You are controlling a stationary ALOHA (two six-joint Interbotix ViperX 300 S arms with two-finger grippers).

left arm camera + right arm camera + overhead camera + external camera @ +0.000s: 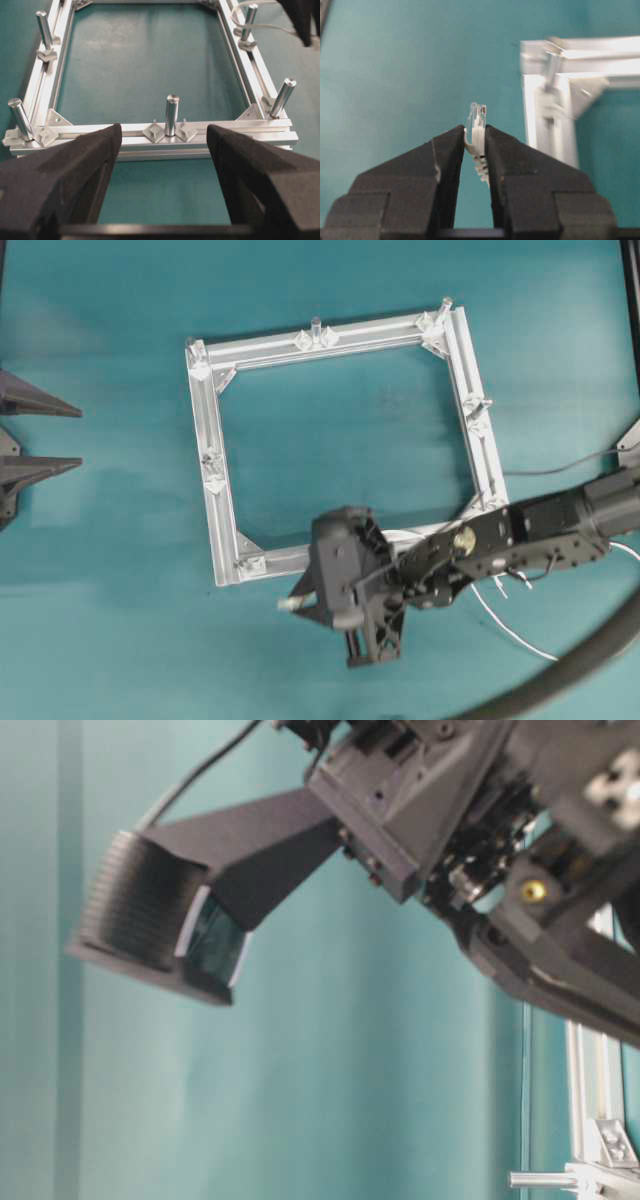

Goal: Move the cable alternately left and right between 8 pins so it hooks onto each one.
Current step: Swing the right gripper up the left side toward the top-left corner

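My right gripper (475,131) is shut on the clear plug (477,120) at the end of the white cable. It hovers just outside the near bar of the square silver frame (225,510), with the plug (288,605) pointing left. Behind the arm the cable (515,630) trails over the table. Farther along, the cable (272,27) passes by a far pin (249,20). Upright pins (316,328) stand around the frame. My left gripper (164,131) is open and empty, facing a pin (172,115) on the left bar. Its fingers (40,405) show at the overhead view's left edge.
A thick dark hose (585,660) curves across the bottom right corner. A black rail (630,310) runs along the right edge. The right arm (540,530) lies over the frame's near right corner. In the table-level view the right gripper's dark body and wrist camera stretch across the top.
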